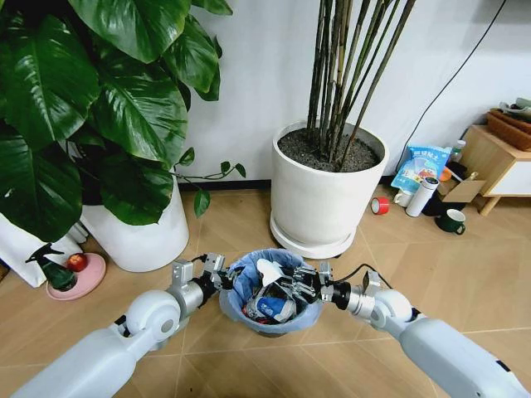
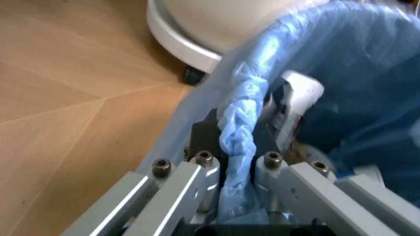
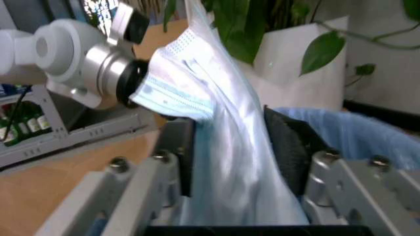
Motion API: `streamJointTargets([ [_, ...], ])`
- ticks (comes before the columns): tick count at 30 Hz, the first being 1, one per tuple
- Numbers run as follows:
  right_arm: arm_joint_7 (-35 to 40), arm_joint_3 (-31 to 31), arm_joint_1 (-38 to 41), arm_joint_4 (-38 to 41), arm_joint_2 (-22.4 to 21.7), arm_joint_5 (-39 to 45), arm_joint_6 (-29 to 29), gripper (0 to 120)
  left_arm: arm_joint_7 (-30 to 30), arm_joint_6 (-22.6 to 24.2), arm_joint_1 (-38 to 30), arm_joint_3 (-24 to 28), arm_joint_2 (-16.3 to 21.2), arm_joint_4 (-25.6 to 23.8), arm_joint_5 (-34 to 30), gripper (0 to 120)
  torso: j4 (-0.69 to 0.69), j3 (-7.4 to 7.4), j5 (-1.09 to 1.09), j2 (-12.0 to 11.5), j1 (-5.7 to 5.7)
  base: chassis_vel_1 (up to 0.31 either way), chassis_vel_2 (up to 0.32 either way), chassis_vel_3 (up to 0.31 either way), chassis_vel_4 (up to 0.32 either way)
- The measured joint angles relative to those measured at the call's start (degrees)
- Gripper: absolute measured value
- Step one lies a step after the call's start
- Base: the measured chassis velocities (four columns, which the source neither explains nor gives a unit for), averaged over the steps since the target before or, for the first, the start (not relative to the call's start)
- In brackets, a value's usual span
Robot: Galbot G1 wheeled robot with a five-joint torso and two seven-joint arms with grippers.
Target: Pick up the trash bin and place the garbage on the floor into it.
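Left tool (image 1: 217, 270) is clamped on the near-left rim of the trash bin (image 1: 270, 319), and the left wrist view has it plain: the two fingers (image 2: 196, 182) pinch the twisted fold of light-blue bag liner (image 2: 239, 128) hard between them, nothing loose there. The bin sits directly beside that tool, toward the robot's right, with the wooden floor (image 1: 249, 215) under it.

Right tool (image 1: 290, 286) is over the bin's open mouth, reaching in from the robot's right, just across from the left tool with only the bin's width between them. Its fingers (image 3: 292, 147) are opening around a white and pale-blue sheet, looks like a face mask (image 3: 196, 93), which stands up between the pads and flops past their tips. In the right wrist view the left arm's wrist (image 3: 85, 64) sits just beyond that sheet.

Below the right tool, inside the liner, garbage is already piled: a blue-and-white packet (image 1: 274, 308), a white piece (image 1: 267, 269) near the far rim, bits of red among them.

Beyond both tools stands the round white plant pot (image 1: 319, 199), and off to the left tool's side a second white pot (image 1: 141, 236) under big green leaves.
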Motion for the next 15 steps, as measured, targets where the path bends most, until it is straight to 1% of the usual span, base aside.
streamJointTargets([
  [1,0.19,0.59,-0.26,0.45,-0.54,0.05,-0.27,45,-0.04,0.00,0.05,-0.39,0.15,0.03,0.05,2,0.02,0.00,0.00,0.00,0.00,0.000,0.000,0.000,0.000],
  [3,0.19,0.73,-0.38,0.68,-0.72,0.10,-0.30,47,-0.03,-0.01,0.08,-0.45,0.13,0.02,0.06,2,0.01,0.00,-0.01,0.00,0.00,0.000,0.000,0.000,0.000],
  [4,0.19,1.03,-0.62,1.15,-1.17,0.18,-0.40,51,-0.01,0.00,0.13,-0.46,0.16,0.01,0.05,2,0.01,0.00,0.02,0.01,0.00,0.000,0.000,0.000,0.000],
  [5,0.19,1.75,-1.15,1.82,-2.13,0.29,-0.46,60,-0.03,0.03,0.26,-0.55,0.19,0.02,0.07,2,0.03,0.00,-0.01,0.01,0.00,0.000,0.000,0.000,0.000],
  [6,0.19,2.89,-1.92,2.49,-2.90,0.40,-0.54,63,-0.04,0.02,0.35,-0.69,0.17,0.00,0.12,2,0.01,-0.01,-0.02,0.01,0.00,0.000,0.000,0.000,0.000],
  [7,0.19,2.89,-1.92,2.49,-2.90,0.40,-0.54,63,-0.04,0.02,0.35,-0.69,0.17,0.00,0.12,2,0.01,-0.01,-0.02,0.01,0.00,0.000,0.000,0.000,0.000],
  [8,0.15,3.95,-2.66,2.98,-3.48,0.47,-0.59,68,-0.08,0.04,0.48,-0.71,0.15,-0.01,0.15,2,0.01,0.00,0.01,0.01,0.00,0.000,0.000,0.000,0.000],
  [11,0.03,5.95,-4.04,3.96,-4.50,0.54,-0.62,81,-0.16,0.08,0.57,-0.73,0.20,-0.05,0.19,2,0.00,0.00,-0.01,0.01,0.00,0.000,0.000,0.000,0.000],
  [12,0.03,6.88,-4.67,4.48,-4.81,0.65,-0.69,85,-0.18,0.08,0.63,-0.81,0.24,-0.07,0.19,2,0.00,0.00,0.00,0.01,0.00,0.000,0.000,0.000,0.000],
  [13,0.03,6.88,-4.67,4.48,-4.81,0.65,-0.69,85,-0.18,0.08,0.63,-0.81,0.24,-0.07,0.19,2,0.00,0.00,0.00,0.01,0.00,0.000,0.000,0.000,0.000],
  [15,0.09,8.55,-5.66,5.35,-5.25,0.98,-0.78,95,-0.23,0.09,0.72,-1.12,0.26,-0.10,0.20,2,0.01,-0.01,-0.01,0.01,0.00,0.000,0.000,0.000,0.000],
])
